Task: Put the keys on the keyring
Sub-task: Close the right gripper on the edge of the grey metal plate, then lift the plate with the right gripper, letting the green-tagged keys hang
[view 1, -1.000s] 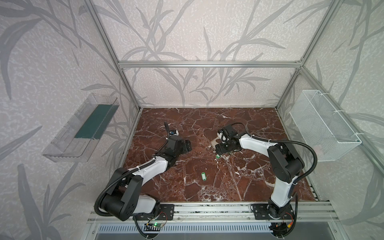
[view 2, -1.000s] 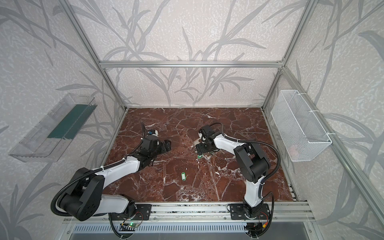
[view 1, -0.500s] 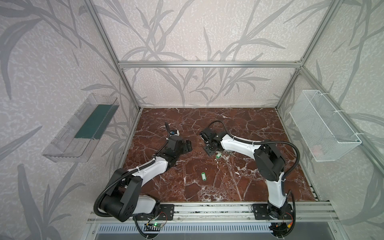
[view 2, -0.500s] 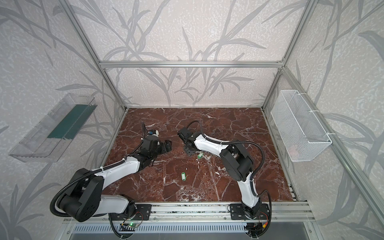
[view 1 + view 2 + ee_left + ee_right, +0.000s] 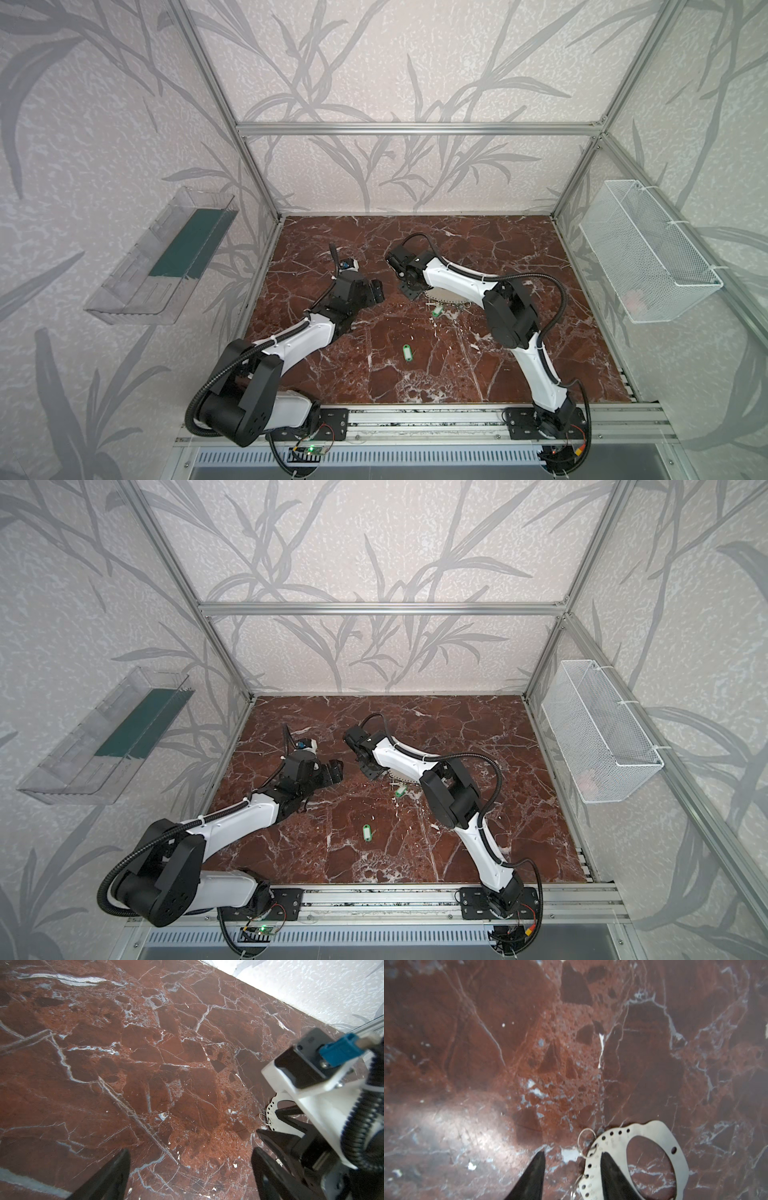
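The keyring (image 5: 650,1130), a flat grey plate with a big oval hole and small rim holes, lies on the marble floor, mostly hidden under my right arm in both top views (image 5: 436,296) (image 5: 401,776). Thin wire rings (image 5: 586,1138) hang from its rim. My right gripper (image 5: 573,1157) (image 5: 409,291) is low over the plate's left end, jaws apart: one finger over the rim, the other on bare floor outside it. One of the keys, with a green tag (image 5: 436,311), lies just in front of the plate, another (image 5: 408,352) nearer the front. My left gripper (image 5: 190,1157) (image 5: 376,291) is open and empty, facing the right one.
A clear plastic bin (image 5: 166,262) hangs on the left wall and a white wire basket (image 5: 648,253) on the right wall. Aluminium frame posts stand at the floor's corners and a metal rail (image 5: 415,419) runs along the front edge.
My right gripper has swung left from further right above the keyring to its left end, and its jaws have narrowed. The left arm and both keys have stayed put.
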{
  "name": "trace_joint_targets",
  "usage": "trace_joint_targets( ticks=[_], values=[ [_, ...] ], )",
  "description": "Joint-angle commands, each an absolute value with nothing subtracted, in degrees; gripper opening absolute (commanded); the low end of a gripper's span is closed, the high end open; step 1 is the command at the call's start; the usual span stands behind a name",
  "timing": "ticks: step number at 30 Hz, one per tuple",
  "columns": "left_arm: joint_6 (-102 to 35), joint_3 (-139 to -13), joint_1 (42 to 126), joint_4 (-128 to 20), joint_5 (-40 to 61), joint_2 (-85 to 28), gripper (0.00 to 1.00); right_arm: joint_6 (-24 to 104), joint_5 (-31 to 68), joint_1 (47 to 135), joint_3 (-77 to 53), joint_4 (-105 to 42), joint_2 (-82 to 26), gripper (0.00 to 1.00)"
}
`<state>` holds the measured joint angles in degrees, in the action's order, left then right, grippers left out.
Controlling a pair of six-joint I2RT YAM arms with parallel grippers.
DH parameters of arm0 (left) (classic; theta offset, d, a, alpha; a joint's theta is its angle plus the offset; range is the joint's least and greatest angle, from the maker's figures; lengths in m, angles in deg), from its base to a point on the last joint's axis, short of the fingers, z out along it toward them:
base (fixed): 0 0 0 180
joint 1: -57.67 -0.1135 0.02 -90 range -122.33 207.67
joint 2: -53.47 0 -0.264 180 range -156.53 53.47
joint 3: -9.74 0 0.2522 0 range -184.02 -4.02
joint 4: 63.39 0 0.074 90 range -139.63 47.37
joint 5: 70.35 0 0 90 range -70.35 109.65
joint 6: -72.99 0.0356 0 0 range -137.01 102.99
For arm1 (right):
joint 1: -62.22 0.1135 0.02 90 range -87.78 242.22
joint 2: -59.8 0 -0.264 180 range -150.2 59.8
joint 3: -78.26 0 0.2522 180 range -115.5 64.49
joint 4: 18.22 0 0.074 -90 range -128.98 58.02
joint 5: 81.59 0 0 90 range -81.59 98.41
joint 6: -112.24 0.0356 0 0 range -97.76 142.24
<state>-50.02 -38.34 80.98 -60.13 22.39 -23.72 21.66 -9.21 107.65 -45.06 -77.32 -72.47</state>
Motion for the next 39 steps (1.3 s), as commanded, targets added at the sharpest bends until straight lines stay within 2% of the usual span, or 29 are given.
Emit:
trace_joint_targets(
  ticks=[1,5,12,26,32,37,39],
  values=[
    [-49.6,-38.2,81.4,-59.6,22.3,-22.5,0.91,18.6,-12.0,107.2,-48.6,-83.5,-75.0,0.41],
    [-49.7,-38.3,81.4,-59.6,22.2,-22.8,0.91,18.1,-12.7,107.1,-49.2,-83.5,-75.7,0.41],
    [-49.7,-38.4,81.4,-59.6,21.9,-23.0,0.91,17.2,-13.8,106.5,-49.6,-83.7,-76.3,0.31],
    [-49.8,-38.4,81.4,-59.6,21.9,-23.2,0.91,16.2,-14.3,105.9,-50.4,-83.5,-78.4,0.31],
    [-49.7,-38.5,81.4,-59.6,21.9,-23.2,0.91,15.8,-15.0,105.9,-50.4,-82.2,-78.0,0.22],
    [-49.7,-38.5,81.3,-59.6,22.0,-23.2,0.91,15.5,-15.0,105.9,-49.6,-80.4,-76.5,0.00],
    [-49.7,-38.5,81.4,-59.6,21.9,-23.2,0.91,15.3,-15.0,105.9,-48.9,-79.4,-75.1,0.00]
  ],
)
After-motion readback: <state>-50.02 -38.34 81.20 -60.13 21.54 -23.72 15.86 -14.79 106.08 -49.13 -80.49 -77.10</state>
